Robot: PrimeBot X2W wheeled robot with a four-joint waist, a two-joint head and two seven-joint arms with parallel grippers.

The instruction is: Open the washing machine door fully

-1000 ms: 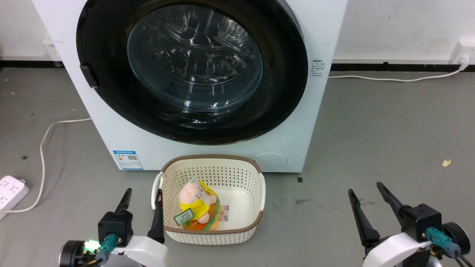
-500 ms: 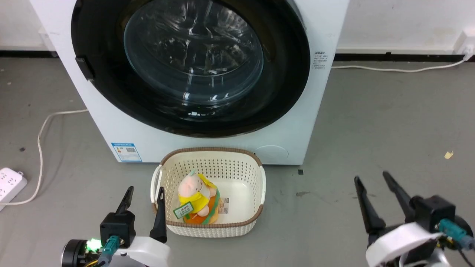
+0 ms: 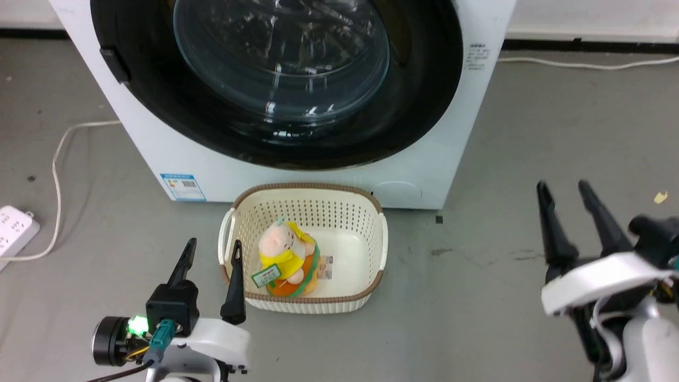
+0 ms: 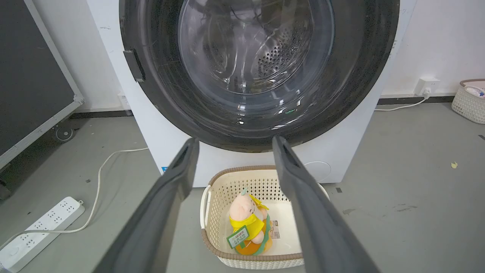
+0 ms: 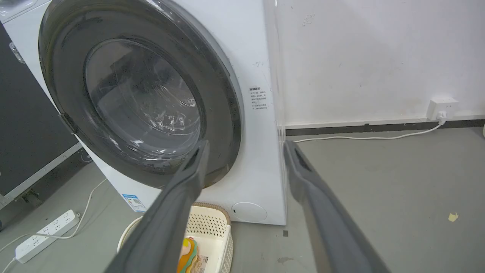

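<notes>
The white washing machine (image 3: 159, 143) stands ahead with its round glossy black door (image 3: 424, 106) closed flat against the front; the bulging glass window (image 3: 281, 58) sits at its centre. A small black latch tab (image 3: 109, 57) is on the door's left rim. In the left wrist view the door (image 4: 159, 94) fills the upper middle; in the right wrist view the door (image 5: 68, 94) is seen at an angle. My left gripper (image 3: 212, 246) is open, low beside the basket. My right gripper (image 3: 562, 185) is open, raised over the floor to the right of the machine.
A cream perforated basket (image 3: 371, 286) holding a plush toy (image 3: 284, 254) sits on the floor right in front of the machine. A white power strip (image 3: 13, 225) and cable (image 3: 55, 175) lie at the left. Another cable (image 3: 583, 64) runs along the back wall.
The head camera has tilted down and moved closer, so the machine sits higher in view. My right gripper has risen and moved forward. The left gripper has edged forward a little.
</notes>
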